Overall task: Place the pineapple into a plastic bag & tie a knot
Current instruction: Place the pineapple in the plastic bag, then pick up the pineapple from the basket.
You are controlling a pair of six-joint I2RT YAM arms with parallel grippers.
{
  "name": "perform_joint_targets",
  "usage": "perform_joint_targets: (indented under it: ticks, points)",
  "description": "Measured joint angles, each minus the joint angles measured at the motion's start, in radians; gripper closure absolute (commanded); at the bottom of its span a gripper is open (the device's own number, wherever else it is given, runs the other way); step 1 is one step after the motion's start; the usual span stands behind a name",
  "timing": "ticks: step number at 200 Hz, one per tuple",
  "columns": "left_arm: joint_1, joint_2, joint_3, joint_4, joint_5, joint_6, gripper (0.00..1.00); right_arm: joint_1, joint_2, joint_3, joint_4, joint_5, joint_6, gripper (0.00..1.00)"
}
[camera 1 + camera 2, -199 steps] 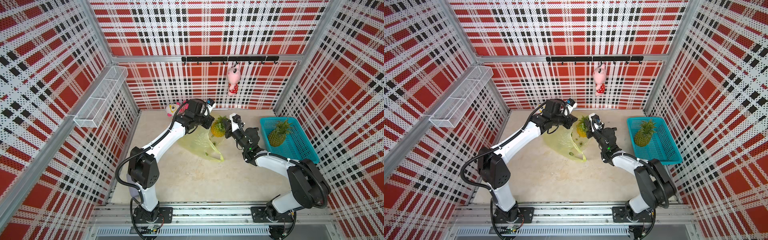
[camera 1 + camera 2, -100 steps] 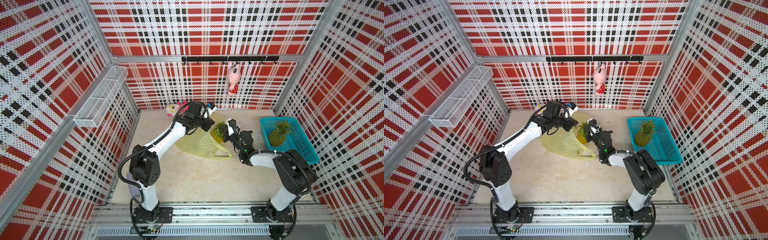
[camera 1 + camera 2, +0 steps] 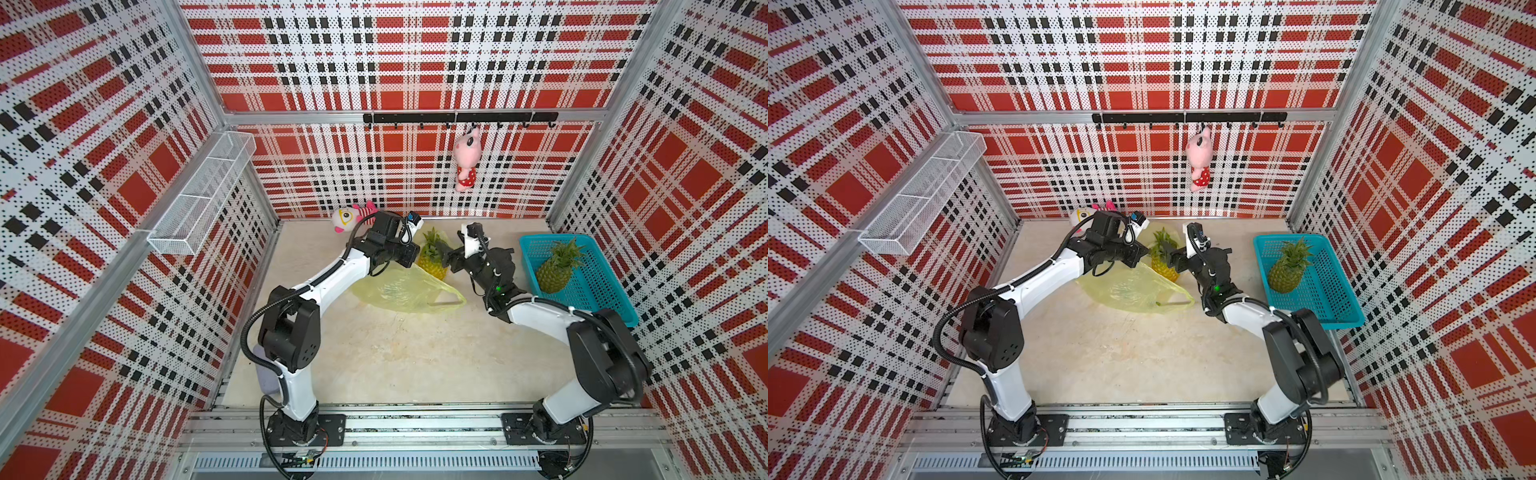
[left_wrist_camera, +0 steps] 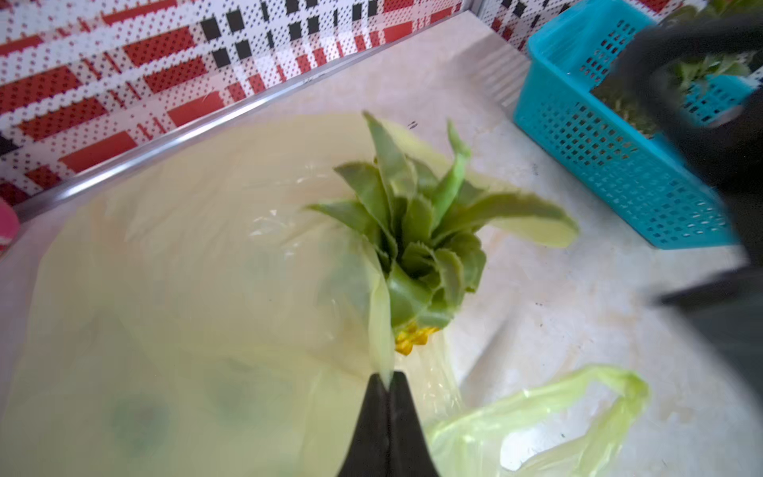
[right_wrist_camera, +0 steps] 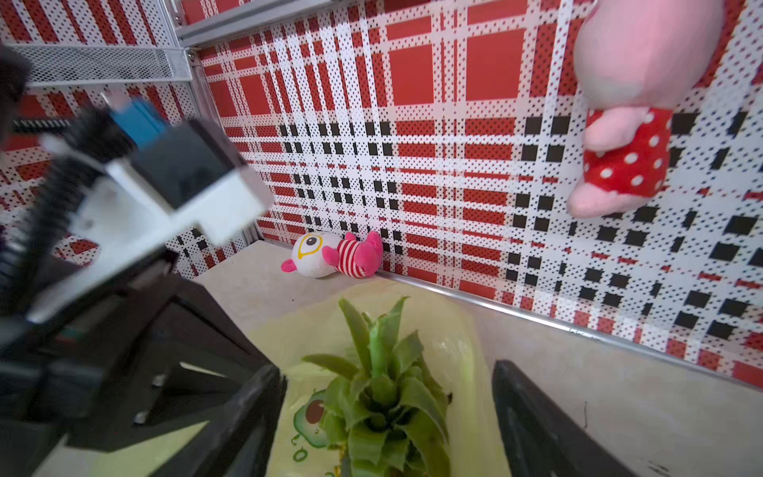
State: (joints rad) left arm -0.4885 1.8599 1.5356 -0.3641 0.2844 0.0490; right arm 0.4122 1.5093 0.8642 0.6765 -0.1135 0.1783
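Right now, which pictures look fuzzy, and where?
Left wrist view: the right arm is a dark smear and the plastic bag up close is soft. Right wrist view: the left arm is blurry, the pineapple fairly crisp. Both top views: sharp, though the walls look bent.

A lab robot cell: plaid perforated panels (image 3: 415, 62) on aluminium posts (image 3: 195, 62) wall in a beige bench (image 3: 415, 365); a left arm (image 3: 332, 278) and a right arm (image 3: 540, 311) are bolted to a front rail (image 3: 415, 424); a wire basket (image 3: 199, 195), hook rail (image 3: 457, 117) and plush toy (image 3: 465, 162) hang on the walls.
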Motion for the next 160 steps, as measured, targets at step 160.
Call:
perform_joint_targets:
  ticks: [160]
  points:
    - [-0.016, -0.064, -0.101, 0.132, -0.109, -0.048, 1.0, -0.709, -0.073, 0.443, -1.051, 0.245, 0.196, 0.0]
